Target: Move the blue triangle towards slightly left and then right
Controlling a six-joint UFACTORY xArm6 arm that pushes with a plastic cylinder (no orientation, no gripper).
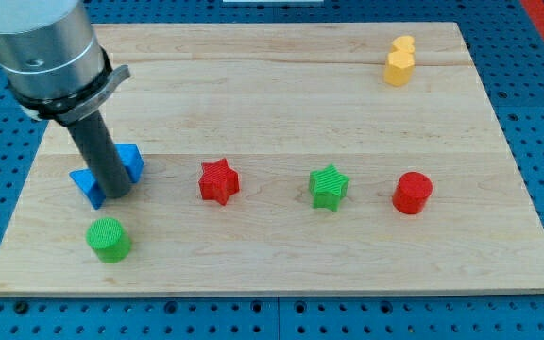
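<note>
The blue triangle (132,161) lies near the board's left edge, partly hidden behind my rod. My tip (113,195) rests on the board right against the triangle's right side, with another blue block showing on the other side of the rod. A green cylinder (109,239) stands just below the tip. A red star (219,181) lies to the right of the triangle.
A green star (329,186) and a red cylinder (412,193) lie in the same row further right. A yellow block (399,62) sits near the top right. The wooden board (281,85) lies on a blue perforated table.
</note>
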